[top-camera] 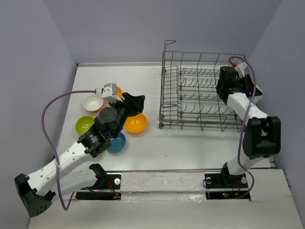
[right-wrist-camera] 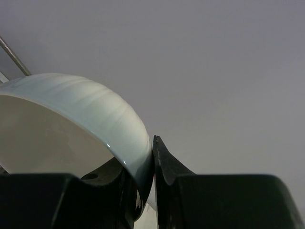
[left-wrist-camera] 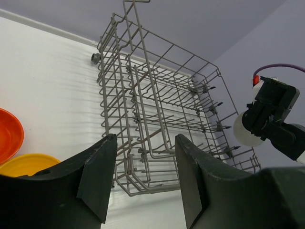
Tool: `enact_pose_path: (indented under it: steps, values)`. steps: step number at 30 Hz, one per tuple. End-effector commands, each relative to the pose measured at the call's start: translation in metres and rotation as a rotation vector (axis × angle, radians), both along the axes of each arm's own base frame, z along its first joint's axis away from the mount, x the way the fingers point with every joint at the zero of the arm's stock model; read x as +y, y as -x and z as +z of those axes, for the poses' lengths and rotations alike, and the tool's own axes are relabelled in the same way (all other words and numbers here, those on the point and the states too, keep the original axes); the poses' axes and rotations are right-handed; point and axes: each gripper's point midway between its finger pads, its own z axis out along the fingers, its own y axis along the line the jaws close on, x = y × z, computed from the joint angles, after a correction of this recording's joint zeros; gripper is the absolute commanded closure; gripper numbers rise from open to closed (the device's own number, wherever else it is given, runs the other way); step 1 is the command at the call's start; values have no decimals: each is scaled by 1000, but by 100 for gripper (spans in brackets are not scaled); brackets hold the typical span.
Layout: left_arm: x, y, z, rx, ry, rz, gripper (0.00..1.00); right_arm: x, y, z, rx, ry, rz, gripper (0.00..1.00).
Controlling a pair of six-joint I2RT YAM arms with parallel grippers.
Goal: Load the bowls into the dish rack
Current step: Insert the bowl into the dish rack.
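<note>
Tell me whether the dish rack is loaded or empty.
Empty: the dish rack shows bare wire throughout; a white bowl is clamped in the right gripper.

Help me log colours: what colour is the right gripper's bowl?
The bowl is white, faintly bluish outside; clearest from the right wrist.

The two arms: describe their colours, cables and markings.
The left arm and right arm have white links and black joints. The left gripper and right gripper have black fingers. A purple cable loops along each arm.
</note>
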Motion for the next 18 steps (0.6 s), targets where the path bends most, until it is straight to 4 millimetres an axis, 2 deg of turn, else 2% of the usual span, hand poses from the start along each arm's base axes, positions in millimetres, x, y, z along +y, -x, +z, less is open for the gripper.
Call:
enact_pose_path:
  steps: [1, 18]
  values:
    - [1, 1, 15, -43, 41, -3, 39, -1, 17, 26, -112, 49, -121, 99]
    - [1, 3, 16, -46, 39, -6, 39, -12, 4, 11, -52, 65, -171, 99]
